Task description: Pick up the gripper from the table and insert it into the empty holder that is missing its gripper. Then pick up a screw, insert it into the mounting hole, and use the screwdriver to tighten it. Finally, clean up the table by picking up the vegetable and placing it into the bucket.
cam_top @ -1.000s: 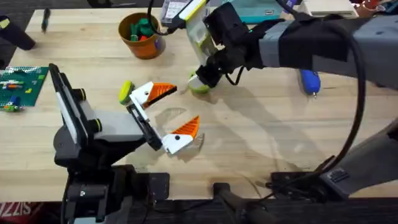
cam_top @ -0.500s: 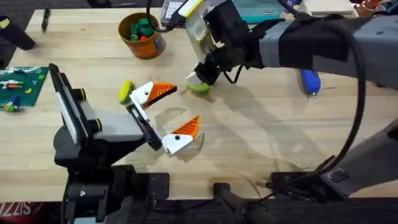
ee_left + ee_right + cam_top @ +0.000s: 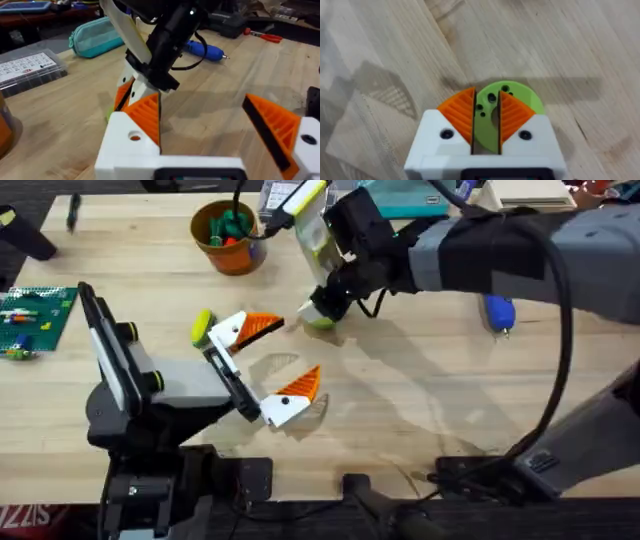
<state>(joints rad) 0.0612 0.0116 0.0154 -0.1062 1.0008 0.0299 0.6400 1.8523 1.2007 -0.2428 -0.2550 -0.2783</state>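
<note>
Left to right, overhead view. The vegetable [image 3: 203, 323], yellow-green and oblong, lies on the tabletop [image 3: 420, 410] just beside the upper finger of the left end effector [image 3: 272, 365], which rests with its fingers spread and nothing between them. Behind it stands the bucket [image 3: 228, 238], already holding a few items. Right of centre, the right end effector [image 3: 320, 315] is over a green disc [image 3: 520, 95], its orange pads [image 3: 460, 112] parted and not clamping it. Far right lies the screwdriver [image 3: 497, 310]. To clear the disc well, close the pads on it, lift straight up before you traverse, keep the clamp firm, pass behind the idle left fingers, and release only once centred over the bucket's mouth.
</note>
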